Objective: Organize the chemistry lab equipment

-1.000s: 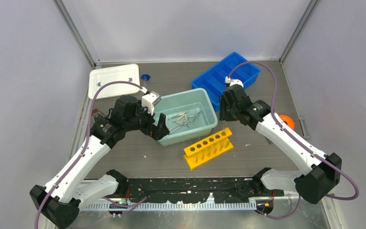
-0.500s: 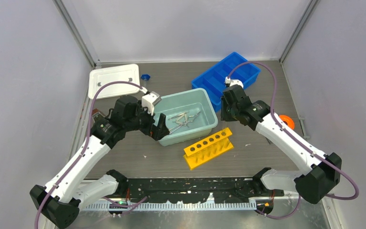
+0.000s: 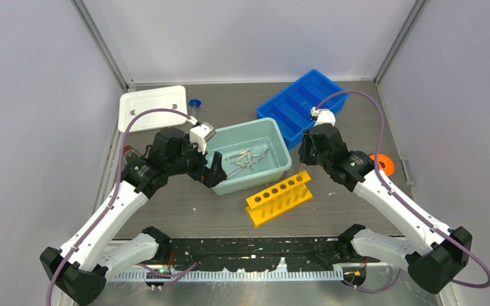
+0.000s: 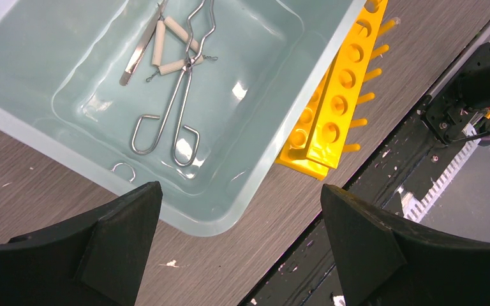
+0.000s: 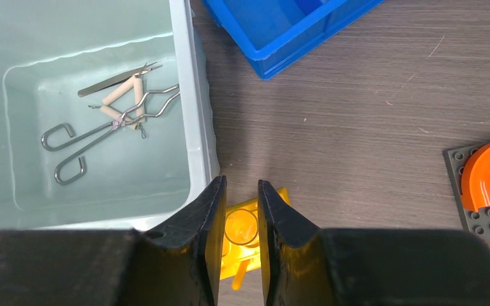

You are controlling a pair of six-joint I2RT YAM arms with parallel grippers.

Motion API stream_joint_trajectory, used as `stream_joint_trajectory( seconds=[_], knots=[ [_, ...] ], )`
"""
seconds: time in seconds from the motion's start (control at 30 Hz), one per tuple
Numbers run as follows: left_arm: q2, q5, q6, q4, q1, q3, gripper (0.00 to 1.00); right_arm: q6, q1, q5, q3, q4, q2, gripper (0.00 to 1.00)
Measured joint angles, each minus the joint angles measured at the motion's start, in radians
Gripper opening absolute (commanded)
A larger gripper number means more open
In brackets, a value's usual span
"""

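Observation:
My right gripper (image 5: pixel 241 185) is shut on a slim clear tube (image 5: pixel 241 227), seen end-on as a ring between the two fingers, above the end of the yellow rack (image 5: pixel 242 255). In the top view this gripper (image 3: pixel 306 153) hangs just right of the pale teal tub (image 3: pixel 281 150). Silvery tongs (image 4: pixel 180 102), a wire triangle (image 4: pixel 175 65) with white sleeves and tweezers (image 4: pixel 141 48) lie in the tub. My left gripper (image 4: pixel 239 191) is open and holds nothing, above the tub's near left corner.
A blue divided tray (image 3: pixel 303 102) stands behind the tub at the right. A white lid (image 3: pixel 153 107) lies at the back left, with a small blue cap (image 3: pixel 195 102) beside it. An orange piece (image 3: pixel 383 164) on a grey plate sits at the right edge.
The right arm has turned its gripper a little, almost on the spot, and its jaws have narrowed onto the tube. The left arm has not moved.

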Motion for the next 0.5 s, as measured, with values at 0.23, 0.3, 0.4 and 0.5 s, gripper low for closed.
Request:
stream_joint_trajectory(
  seconds=[0.23,0.3,0.4,0.5],
  knots=[
    [0.0,0.0,0.0,0.0,0.0,0.0,1.0,-0.03,0.0,0.004,-0.115,0.131,-0.069,0.25],
    [0.0,-0.001,0.0,0.0,0.0,0.0,1.0,-0.039,0.0,0.003,-0.162,0.182,-0.098,0.24],
    [0.001,0.0,0.0,0.0,0.0,0.0,1.0,-0.053,0.0,0.002,-0.219,0.252,-0.142,0.24],
    [0.004,-0.001,0.0,0.0,0.0,0.0,1.0,-0.068,0.0,0.002,-0.274,0.324,-0.181,0.24]
  ],
)
